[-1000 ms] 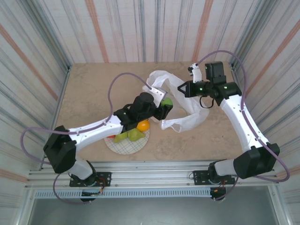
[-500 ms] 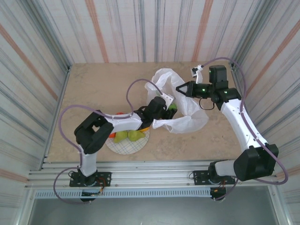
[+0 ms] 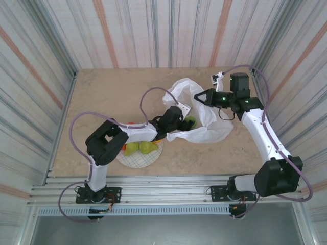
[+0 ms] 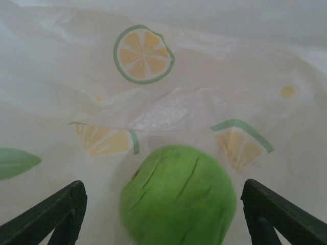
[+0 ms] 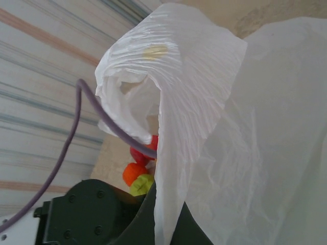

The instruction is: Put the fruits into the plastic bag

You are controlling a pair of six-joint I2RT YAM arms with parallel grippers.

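Since the bag (image 3: 207, 133) is the biggest thing here, it gets covered first. It's spread over the middle-right of the table, long axis roughly left-right, with the mouth turned toward the left arm. One edge is pinched tight and held up by the right gripper (image 3: 197, 97), so the opening is kept propped.

Just left of the mouth, the plate (image 3: 134, 159) is parked with green pears (image 3: 140, 148) and an orange one (image 5: 135, 173) waiting on it.

The left gripper (image 4: 163, 186) is poked inside the bag, jaws spread wide, nothing gripped. A green fruit (image 4: 179, 201) is lying loose on the plastic between them, touched by neither.

So the drop-off looks done for this fruit. Next, the arm probably needs to be backed out without snagging plastic, then sent to the plate.
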